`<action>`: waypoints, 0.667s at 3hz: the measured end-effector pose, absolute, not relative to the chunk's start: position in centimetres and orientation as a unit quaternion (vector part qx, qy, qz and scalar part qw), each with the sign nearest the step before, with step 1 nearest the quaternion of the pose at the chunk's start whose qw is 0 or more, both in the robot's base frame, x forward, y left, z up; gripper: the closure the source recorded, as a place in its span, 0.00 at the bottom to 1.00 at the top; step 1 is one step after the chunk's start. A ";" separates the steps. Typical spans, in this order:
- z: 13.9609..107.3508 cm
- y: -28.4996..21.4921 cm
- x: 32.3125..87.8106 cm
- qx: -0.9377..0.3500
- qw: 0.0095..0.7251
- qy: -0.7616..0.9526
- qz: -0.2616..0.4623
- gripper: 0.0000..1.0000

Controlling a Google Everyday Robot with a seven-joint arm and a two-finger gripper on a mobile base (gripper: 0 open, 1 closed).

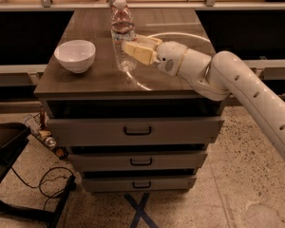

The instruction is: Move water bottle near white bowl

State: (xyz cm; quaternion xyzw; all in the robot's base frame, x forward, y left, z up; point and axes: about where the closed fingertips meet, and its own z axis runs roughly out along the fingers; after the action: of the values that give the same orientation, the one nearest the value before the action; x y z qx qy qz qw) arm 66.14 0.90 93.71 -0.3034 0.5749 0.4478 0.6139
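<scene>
Wooden surface (92,82) before us; our hand (131,48) pinching the water bottle (122,25), upright, near the white bowl (75,55), not touching it

— What is this place looking like?
— A robotics lab: cables (32,184) are trailing over the speckled floor (237,175) at left, a blue tape cross (140,213) is sitting beneath the drawer cabinet (133,129), and the gripper (129,49) is clasping the water bottle (121,25) above it.

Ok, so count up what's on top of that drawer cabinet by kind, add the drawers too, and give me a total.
water bottle: 1, with the gripper at its middle, fingers closed on it
white bowl: 1
red can: 1
drawers: 3
Total: 6
</scene>
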 end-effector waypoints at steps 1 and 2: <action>94.1 1.6 66.9 -0.317 0.621 0.564 0.443 1.00; 93.8 2.2 67.0 -0.324 0.617 0.564 0.442 1.00</action>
State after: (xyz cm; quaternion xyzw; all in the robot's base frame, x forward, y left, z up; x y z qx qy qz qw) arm 67.02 2.19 93.82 -0.3244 0.5644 0.4416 0.6174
